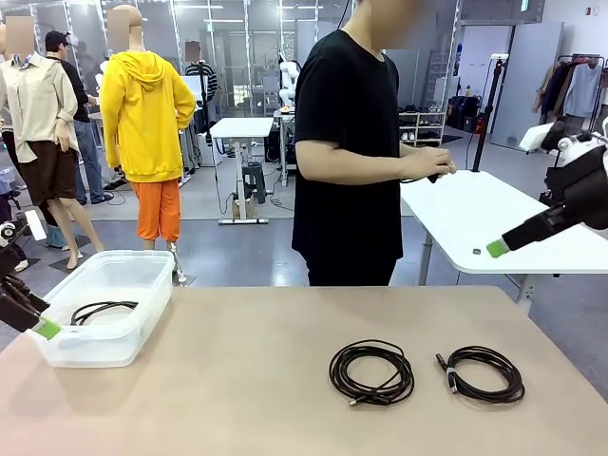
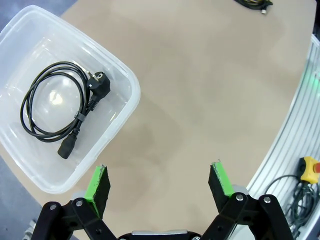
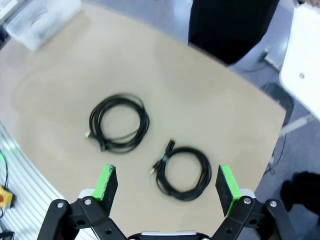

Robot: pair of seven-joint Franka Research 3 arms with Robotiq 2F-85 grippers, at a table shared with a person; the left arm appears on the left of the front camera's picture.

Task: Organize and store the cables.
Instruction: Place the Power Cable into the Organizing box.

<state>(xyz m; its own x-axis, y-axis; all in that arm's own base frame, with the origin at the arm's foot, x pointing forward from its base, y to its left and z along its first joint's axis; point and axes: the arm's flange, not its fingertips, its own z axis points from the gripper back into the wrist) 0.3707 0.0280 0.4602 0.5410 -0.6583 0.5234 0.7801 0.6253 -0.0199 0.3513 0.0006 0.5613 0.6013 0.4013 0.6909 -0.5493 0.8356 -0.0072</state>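
left end effector (image 2: 159,176): released, jaws wide apart, empty; at 9 o'clock in the front view.
right end effector (image 3: 166,175): released, empty; raised at 3 o'clock.
surface (image 1: 237,399): tan, with rounded corners.
person (image 1: 347,142): stands at the surface's 12 o'clock side, something dark in the hands.
bin (image 1: 142,275): clear plastic, at the surface's 9 o'clock edge.
bin cable (image 2: 78,119): coiled and tied, with plugs, lying on the bin floor.
middle cable (image 1: 334,372): coiled flat, toward 3 o'clock from the surface's centre.
right cable (image 1: 519,380): coiled flat at the middle cable's 3 o'clock, near it but apart.

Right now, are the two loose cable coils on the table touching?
Apart. Front view shows a clear gap between the left coil and the right coil.
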